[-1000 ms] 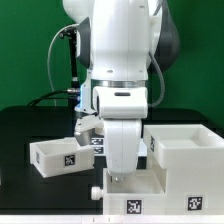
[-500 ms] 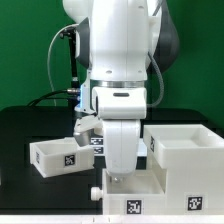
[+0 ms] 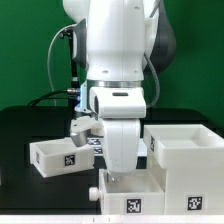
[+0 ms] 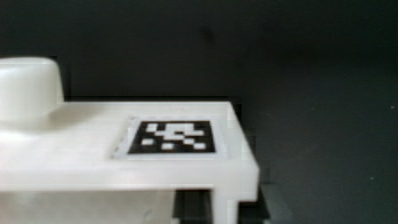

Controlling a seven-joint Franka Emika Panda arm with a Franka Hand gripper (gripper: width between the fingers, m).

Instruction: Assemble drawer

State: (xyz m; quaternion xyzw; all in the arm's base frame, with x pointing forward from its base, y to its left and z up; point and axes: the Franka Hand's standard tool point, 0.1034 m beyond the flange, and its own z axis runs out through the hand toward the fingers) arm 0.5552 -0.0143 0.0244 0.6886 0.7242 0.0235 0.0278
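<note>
The arm (image 3: 120, 60) is seen upright at ctr of ext. view. The hand (image 3: 121, 172) is lowered into the front tray (image 3: 145, 188), which is set at the near edge of the black counter (image 3: 30, 120). The hand is pinched nearly shut.

The casing (image 3: 188, 150) is stood just beside that tray, on the ext. view's right. The 2nd tray (image 3: 50, 155) is set apart on the ext. view's left, open side up, w/ its tag facing the cam. The marker board (image 3: 97, 145) is partly seen btwn 2nd tray & arm.

In the wrist view a white part w/ a square tag (image 4: 175, 138) is seen close up, blurred. It is the front tray's wall.
</note>
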